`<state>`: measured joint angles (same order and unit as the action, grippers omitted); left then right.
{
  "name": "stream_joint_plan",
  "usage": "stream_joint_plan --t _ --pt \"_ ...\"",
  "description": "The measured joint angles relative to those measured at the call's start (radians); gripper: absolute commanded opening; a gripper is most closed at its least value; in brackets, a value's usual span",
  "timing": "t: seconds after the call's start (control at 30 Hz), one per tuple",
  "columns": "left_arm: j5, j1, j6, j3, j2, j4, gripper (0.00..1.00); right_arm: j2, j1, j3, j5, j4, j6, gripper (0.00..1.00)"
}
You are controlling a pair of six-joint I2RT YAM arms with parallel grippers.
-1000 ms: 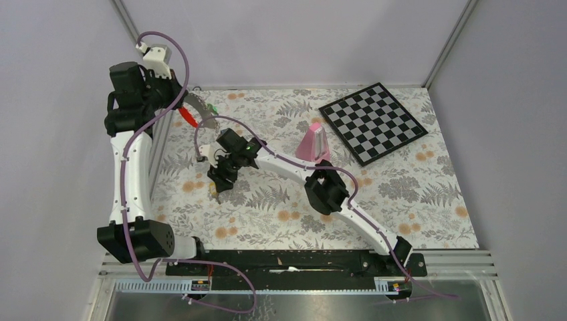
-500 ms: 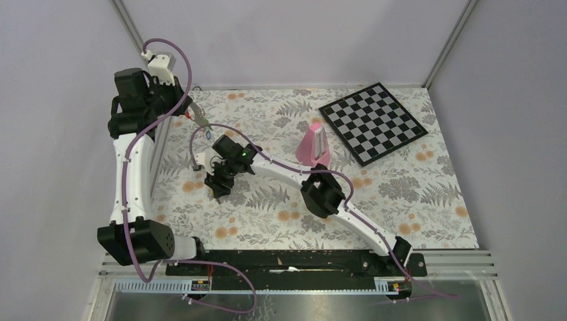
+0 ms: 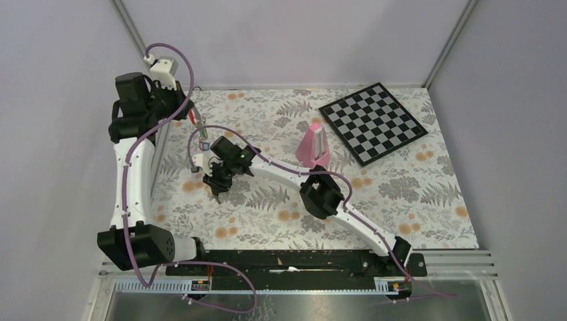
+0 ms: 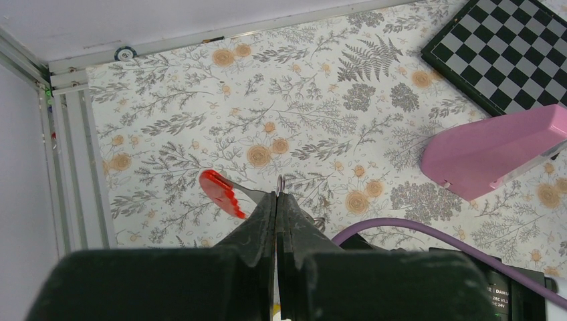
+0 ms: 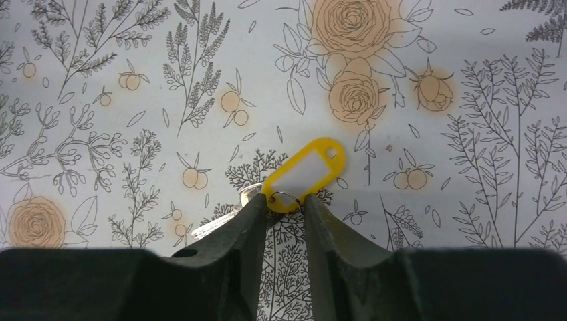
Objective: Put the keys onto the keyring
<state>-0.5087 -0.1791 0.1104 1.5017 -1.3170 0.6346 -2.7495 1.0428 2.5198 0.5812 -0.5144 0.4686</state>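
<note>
My left gripper [image 4: 277,195] is shut on the keyring [image 4: 280,182]. Only a thin metal loop of it pokes out past the fingertips, and a red piece [image 4: 220,192] on a silver stem sticks out to the left. From above, that gripper [image 3: 190,114] hangs over the table's far left corner. On the cloth lies a silver key [image 5: 220,224] joined by a small ring to a yellow tag [image 5: 306,174]. My right gripper [image 5: 286,204] is down over it, its fingers [image 5: 251,217] standing apart on either side of the small ring. The top view places this gripper [image 3: 215,190] left of centre.
A pink metronome-shaped pyramid [image 3: 313,144] stands mid-table and a chessboard [image 3: 372,122] lies at the back right. A metal rail [image 4: 70,154] borders the table's left edge. A purple cable [image 4: 401,227] loops below the left gripper.
The left wrist has barely moved, staying over the far left corner with the keyring. The right gripper has stayed over the key and its jaws have come closer together.
</note>
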Motion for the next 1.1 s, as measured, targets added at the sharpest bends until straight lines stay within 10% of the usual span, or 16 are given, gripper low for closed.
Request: stream_joint_plan --t 0.57,1.1 --pt "-0.021 0.000 0.026 -0.006 0.000 0.001 0.00 0.072 0.011 -0.120 -0.046 0.032 -0.004 0.06" --pt "-0.085 0.002 0.080 -0.006 -0.010 0.023 0.00 0.490 0.013 -0.748 -0.138 0.029 0.038 0.00"
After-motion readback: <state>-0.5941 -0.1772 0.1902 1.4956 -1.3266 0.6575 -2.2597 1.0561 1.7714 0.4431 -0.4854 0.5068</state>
